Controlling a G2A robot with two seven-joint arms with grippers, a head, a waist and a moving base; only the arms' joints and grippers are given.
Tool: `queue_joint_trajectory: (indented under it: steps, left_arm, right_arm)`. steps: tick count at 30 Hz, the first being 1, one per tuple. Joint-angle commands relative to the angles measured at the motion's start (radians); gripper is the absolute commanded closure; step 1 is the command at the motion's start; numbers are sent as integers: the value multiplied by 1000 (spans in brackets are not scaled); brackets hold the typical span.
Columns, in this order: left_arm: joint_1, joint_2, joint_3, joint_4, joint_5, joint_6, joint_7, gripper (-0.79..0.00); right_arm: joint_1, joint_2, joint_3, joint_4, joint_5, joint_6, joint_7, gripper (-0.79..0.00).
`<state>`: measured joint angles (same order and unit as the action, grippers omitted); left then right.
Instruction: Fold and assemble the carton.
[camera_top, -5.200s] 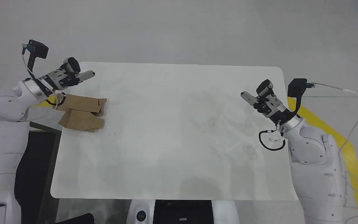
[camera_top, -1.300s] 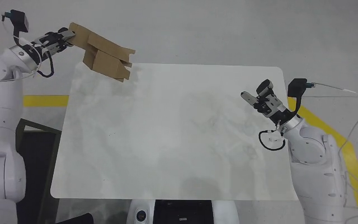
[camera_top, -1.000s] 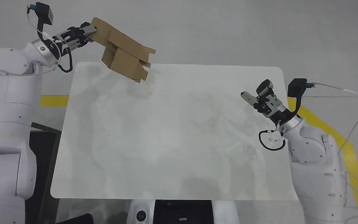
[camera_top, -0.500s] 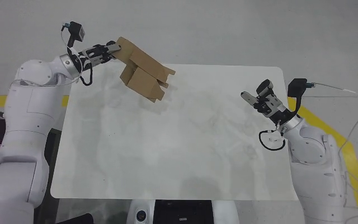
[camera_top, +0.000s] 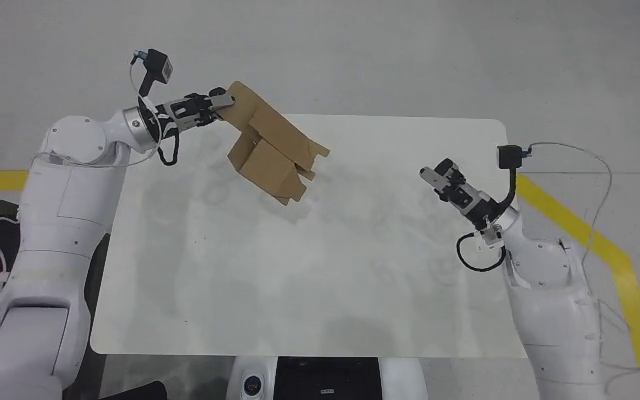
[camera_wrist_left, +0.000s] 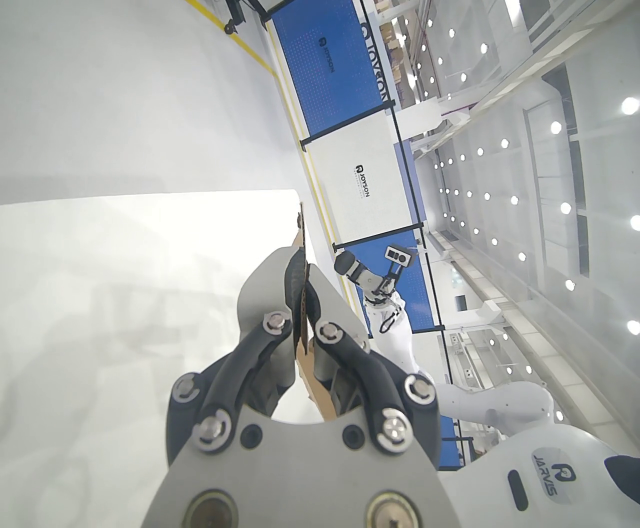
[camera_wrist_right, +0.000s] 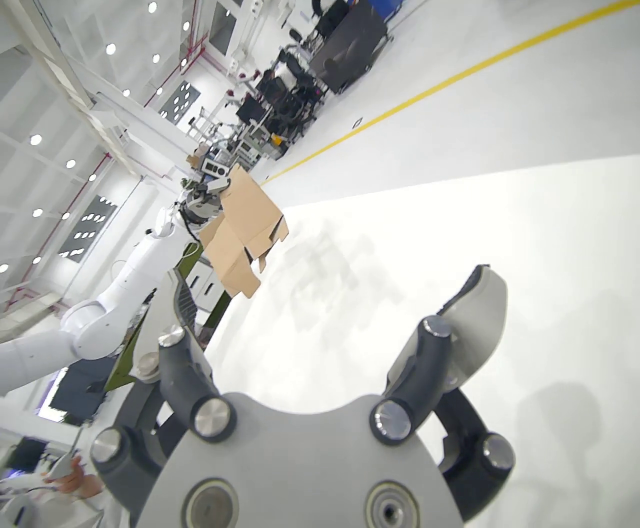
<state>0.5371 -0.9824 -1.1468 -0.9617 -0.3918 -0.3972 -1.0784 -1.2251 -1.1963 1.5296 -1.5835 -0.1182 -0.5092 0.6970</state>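
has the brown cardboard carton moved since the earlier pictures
Yes. The brown cardboard carton, clamped in the left gripper, has swung from the white table's left edge, round its far left corner, inward over the tabletop.

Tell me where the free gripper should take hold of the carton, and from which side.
Probably the flap edge of the carton opposite the corner clamped by the left gripper. The carton hangs partly opened and tilted, that thin edge pointing toward the open right gripper, so come from the right arm's side.
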Motion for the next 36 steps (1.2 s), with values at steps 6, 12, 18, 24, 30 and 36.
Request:
queue_joint_trajectory:
  steps: [6, 12, 18, 24, 30, 36]
  left_arm:
    - [35, 2, 2, -70, -27, 15, -56, 0]
    - [55, 1, 8, -124, -41, 28, -87, 0]
    - [76, 0, 14, -176, -69, 35, -128, 0]
    - [96, 1, 11, -211, -80, 41, -141, 0]
    - [103, 3, 1, -220, -85, 44, -150, 0]
    - [111, 5, -5, -228, -92, 42, -160, 0]
  right_arm:
    - [100, -4, -116, 94, 132, 21, 160, -785]
    - [182, -16, -214, 210, 248, -9, 252, -785]
    - [250, -30, -293, 310, 342, -62, 301, -785]
    - [304, -46, -372, 373, 418, -85, 361, -785]
    - [345, -60, -444, 409, 484, -90, 433, -779]
    - [371, -69, -481, 439, 510, -104, 460, -200]
